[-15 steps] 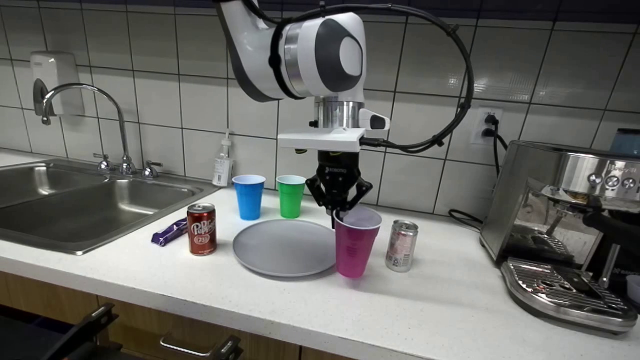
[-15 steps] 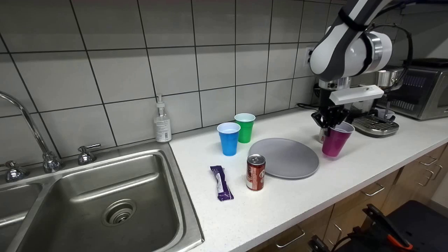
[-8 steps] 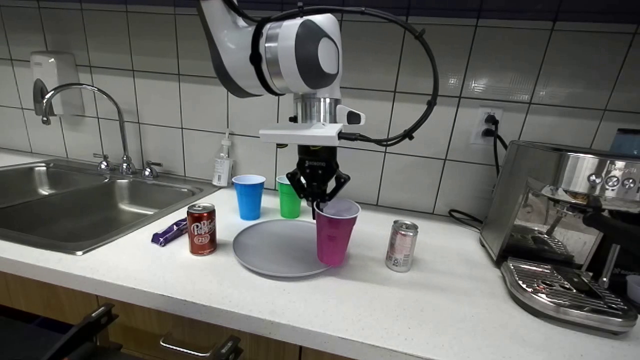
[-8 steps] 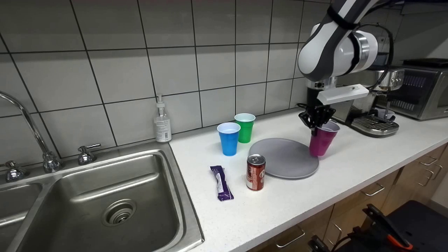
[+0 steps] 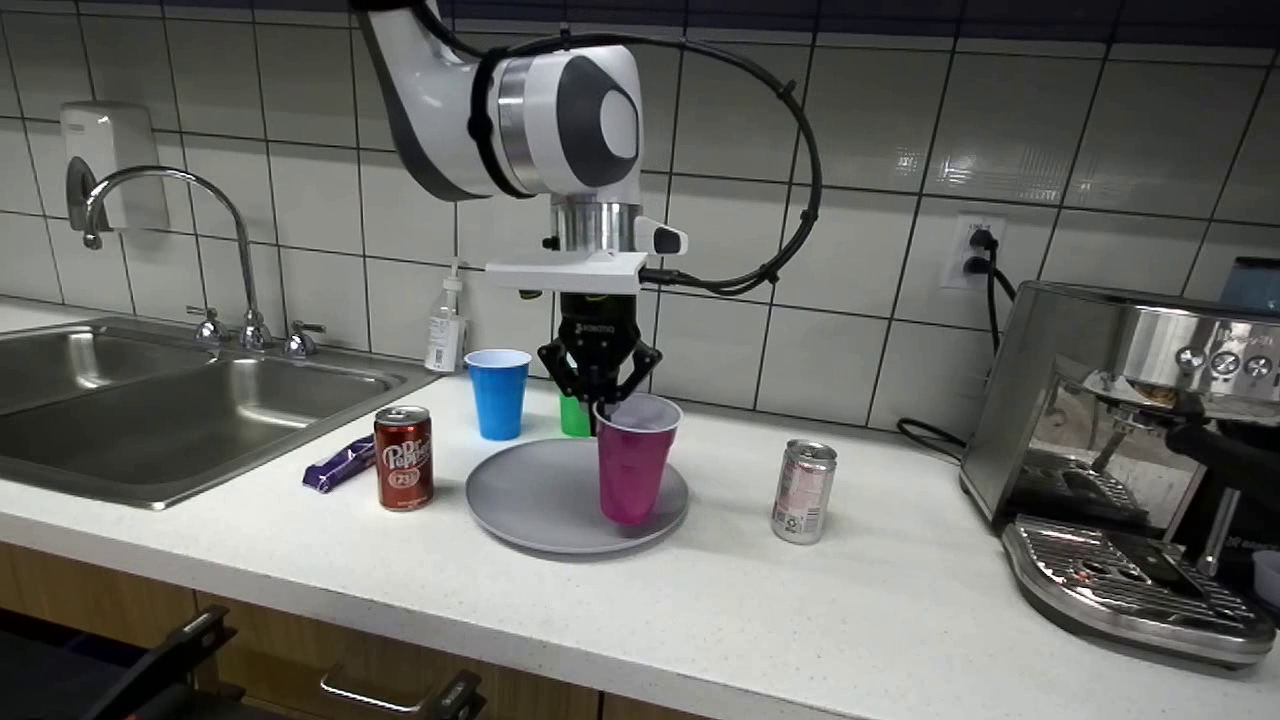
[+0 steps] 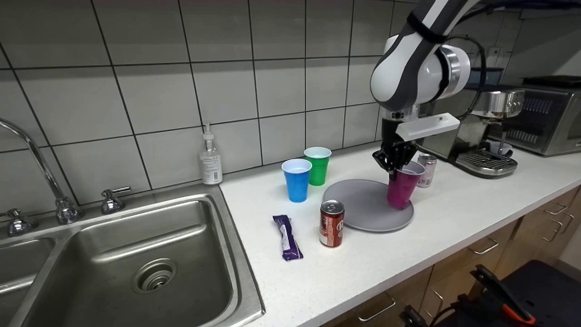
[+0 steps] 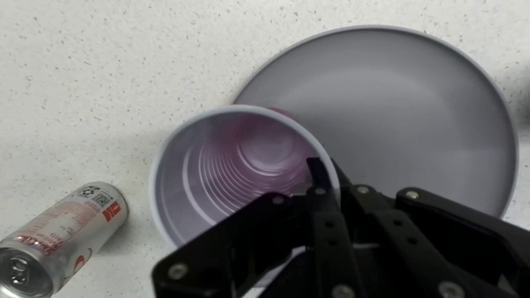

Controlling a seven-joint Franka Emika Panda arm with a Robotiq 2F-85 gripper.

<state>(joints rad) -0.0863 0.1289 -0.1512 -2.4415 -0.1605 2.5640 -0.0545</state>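
The white desk (image 5: 850,620) carries a stainless-steel espresso machine (image 5: 1050,430) at right and, left of it, a gray plate (image 5: 530,490). Above or on the plate's right part, I cannot tell which, is a magenta plastic cup (image 5: 637,465), leaning right in both exterior views. To its right stands 1 silver soda can (image 5: 805,492). The 2 jaws clamp the cup's wall at the rim, 1 inside and 1 outside. Setting down the cup looks like the step in hand; the next move calls for opening the jaws to release it.
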